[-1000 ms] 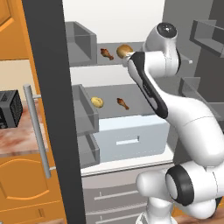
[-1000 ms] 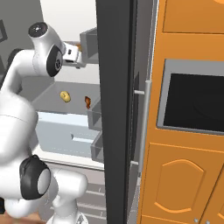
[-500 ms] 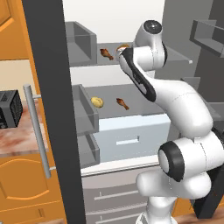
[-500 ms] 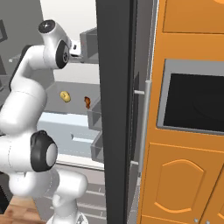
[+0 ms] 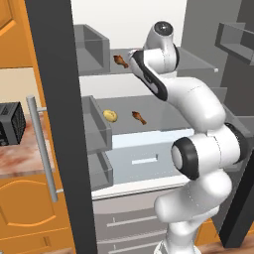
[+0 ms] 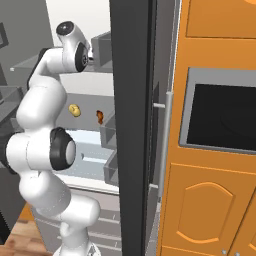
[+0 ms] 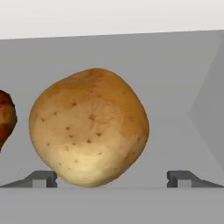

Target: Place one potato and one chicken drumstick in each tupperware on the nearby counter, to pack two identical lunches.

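1. the big potato point(image 7: 89, 127) sits on the upper fridge shelf point(image 5: 198, 62), right ahead of the fingers point(image 7: 41, 178), nearer the left tip than the right and not yet between them.
2. a drumstick point(image 7: 5, 118) lies just beside it, past the left tip; in the left base view it shows at the shelf's left part point(image 5: 119, 60).
3. the gripper point(image 7: 112, 179) is spread wide and holds nothing; both tips stand clear of the potato as far as the hand view shows.
4. one shelf lower lie the small potato point(image 5: 110, 115) and a second drumstick point(image 5: 139, 117), near each other but apart.
5. progress, as i judge it: nothing is packed. all four foods are in the fridge, so four carries to the counter point(image 5: 20, 154) are left. the tupperware cannot be made out here; a black toaster point(image 5: 11, 124) stands on the counter.
6. pose: the arm rises from the base, bends at the elbow and reaches up and in to the upper shelf, hand tilted downward and pointing at the potato.
7. next, likely a short push forward, shifted a little left, then a squeeze.
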